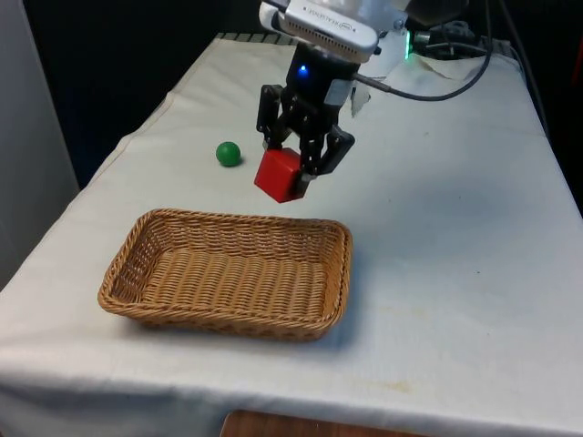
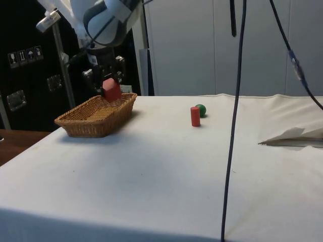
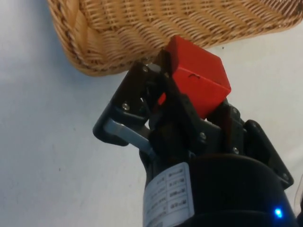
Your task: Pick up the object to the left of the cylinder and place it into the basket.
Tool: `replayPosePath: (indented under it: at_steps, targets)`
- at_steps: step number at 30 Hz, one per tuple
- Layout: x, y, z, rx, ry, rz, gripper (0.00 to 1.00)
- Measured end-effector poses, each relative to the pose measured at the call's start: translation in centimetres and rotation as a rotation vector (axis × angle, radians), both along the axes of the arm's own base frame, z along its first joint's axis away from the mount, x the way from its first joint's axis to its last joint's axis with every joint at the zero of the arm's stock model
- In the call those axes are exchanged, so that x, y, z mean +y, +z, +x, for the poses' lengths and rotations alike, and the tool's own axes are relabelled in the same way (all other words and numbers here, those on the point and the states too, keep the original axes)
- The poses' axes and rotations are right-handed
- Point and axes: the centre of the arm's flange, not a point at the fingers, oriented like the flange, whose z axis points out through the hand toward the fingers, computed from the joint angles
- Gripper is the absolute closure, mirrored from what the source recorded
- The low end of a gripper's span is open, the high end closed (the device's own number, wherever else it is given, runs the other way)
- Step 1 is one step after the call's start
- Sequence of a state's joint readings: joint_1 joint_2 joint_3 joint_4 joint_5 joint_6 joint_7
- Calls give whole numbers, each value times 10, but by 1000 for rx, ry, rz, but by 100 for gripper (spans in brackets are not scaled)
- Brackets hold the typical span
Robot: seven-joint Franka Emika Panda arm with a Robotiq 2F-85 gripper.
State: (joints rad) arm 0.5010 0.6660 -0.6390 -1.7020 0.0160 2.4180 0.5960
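1. The arm reaches down from the far end of the table, its wrist pointing almost straight down and leaning a little toward the basket [image 1: 137, 238].
2. The gripper [image 1: 293, 173] hangs in the air above the white cloth [image 1: 455, 228], just past the basket's far rim in the front view.
3. Its two black fingers [image 1: 326, 153] are clenched on a red block [image 1: 281, 174], one on each side.
4. The red block is off the table, held tilted, with one corner pointing down toward the cloth and no face level. It looks about as long as it is wide, so no long axis can be told.
5. In the side view the block [image 2: 111, 89] sits above the basket's [image 2: 96, 123] far end, near its rim; in the wrist view a corner of the block [image 3: 199, 75] juts past the fingertips [image 3: 163, 59] with the basket's woven wall [image 3: 118, 42] close beyond it.
6. On the front view's left, a green ball [image 1: 228, 153] rests on the cloth, apart from the gripper.
7. In the side view a small red cylinder [image 2: 195, 116] stands upright just beside the ball [image 2: 201, 109], both well apart from the basket.
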Motion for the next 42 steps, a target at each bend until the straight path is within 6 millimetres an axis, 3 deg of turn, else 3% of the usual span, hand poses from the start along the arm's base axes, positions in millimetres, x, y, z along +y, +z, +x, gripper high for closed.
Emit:
replayPosePath:
  at_steps: [17,42]
  targets:
    - [-16,-20,-1,-99,-22,-24,97]
    - [-40,-67,26,-220,-41,-78,97]
